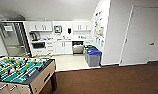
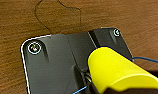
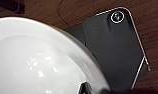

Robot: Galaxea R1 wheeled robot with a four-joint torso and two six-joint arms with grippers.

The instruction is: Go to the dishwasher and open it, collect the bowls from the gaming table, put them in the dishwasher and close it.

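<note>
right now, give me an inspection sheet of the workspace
surface: brown carpet, pale kitchen floor beyond
job's things: dishwasher open in the far kitchen; yellow bowl at the left wrist; white bowl at the right wrist
clutter: football table close on the left; bins by the wall
grippers: fingers cannot be made out
cables: blue cable at the left wrist
surroundings: white cabinets, fridge, closed door

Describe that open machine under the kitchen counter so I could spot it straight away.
Look to the white kitchenette along the far wall. Under its counter, right of the white cabinet doors and just left of the grey bins with green and blue lids, sits the dishwasher. Unlike the closed white fronts beside it, it shows a dark opening.
</note>
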